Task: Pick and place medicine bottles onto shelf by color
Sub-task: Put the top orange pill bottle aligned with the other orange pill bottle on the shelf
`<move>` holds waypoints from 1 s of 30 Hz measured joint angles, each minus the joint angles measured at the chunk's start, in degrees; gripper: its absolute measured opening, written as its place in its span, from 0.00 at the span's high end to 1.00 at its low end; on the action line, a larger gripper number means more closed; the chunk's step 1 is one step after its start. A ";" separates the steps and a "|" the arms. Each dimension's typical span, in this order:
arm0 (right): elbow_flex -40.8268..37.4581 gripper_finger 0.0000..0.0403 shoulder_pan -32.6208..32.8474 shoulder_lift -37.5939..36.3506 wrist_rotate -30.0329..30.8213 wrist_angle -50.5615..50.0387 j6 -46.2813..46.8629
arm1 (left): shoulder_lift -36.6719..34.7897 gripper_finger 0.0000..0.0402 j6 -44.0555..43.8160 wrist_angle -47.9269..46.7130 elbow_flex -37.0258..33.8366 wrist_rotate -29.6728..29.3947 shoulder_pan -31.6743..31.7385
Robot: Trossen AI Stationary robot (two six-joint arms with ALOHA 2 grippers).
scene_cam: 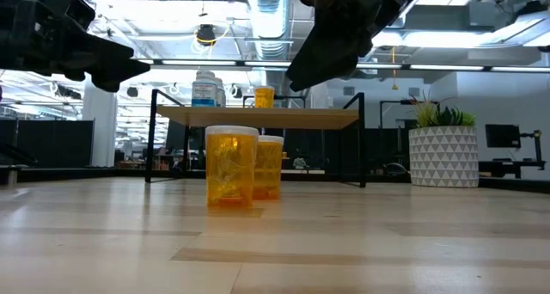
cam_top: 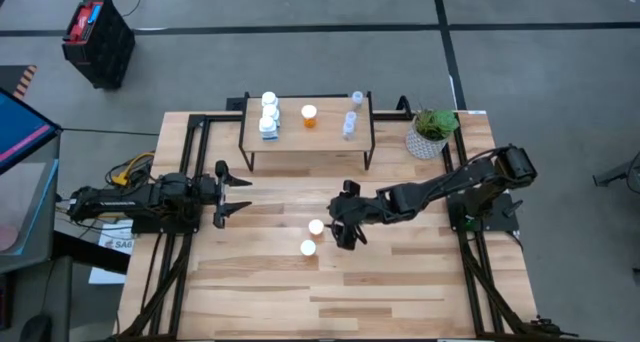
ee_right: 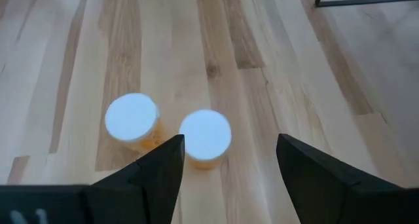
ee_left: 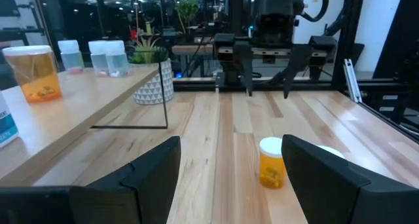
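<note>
Right gripper [cam_top: 343,229] hung above the tabletop [cam_top: 400,282] with jaws parted and nothing between them, just beside two orange bottles [ee_right: 205,137] standing upright near mid-table. Wrist view showed both white caps below and ahead of the fingers [ee_right: 157,171]; the nearer cap lay roughly between the fingertips' line, untouched.

Left gripper [cam_top: 232,194] waited at the table's left side, jaws wide and empty, pointed toward the centre.

Shelf [cam_top: 325,140] stood at the far edge. On its top: three white bottles [cam_top: 268,114] clustered at the left end, one orange bottle [cam_top: 309,116] in the middle, pale-blue bottles [cam_top: 351,120] at the right. Potted plant [cam_top: 432,130] stood right of the shelf.
</note>
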 joint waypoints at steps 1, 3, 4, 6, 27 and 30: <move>0.00 0.34 -0.25 0.00 -0.02 0.00 0.01 | 0.00 0.37 -0.02 -0.01 0.02 0.00 0.00; 0.00 0.34 -0.71 0.00 -0.02 -0.01 0.00 | 0.00 0.37 -0.04 -0.01 0.02 -0.02 0.00; 0.00 0.34 -0.90 0.00 -0.02 0.06 0.00 | 0.00 0.37 -0.04 -0.01 0.02 -0.02 0.00; 0.00 0.34 -1.31 0.00 -0.02 0.56 0.00 | 0.00 0.37 -0.06 -0.01 0.02 -0.04 0.00; -0.10 0.34 -2.02 2.60 -9.24 6.03 -6.09 | 0.02 0.37 -0.19 -0.01 0.02 -0.07 0.00; 0.22 0.34 -3.07 3.77 -9.16 10.20 -6.21 | 0.02 0.37 -0.18 -0.01 0.02 -0.05 0.00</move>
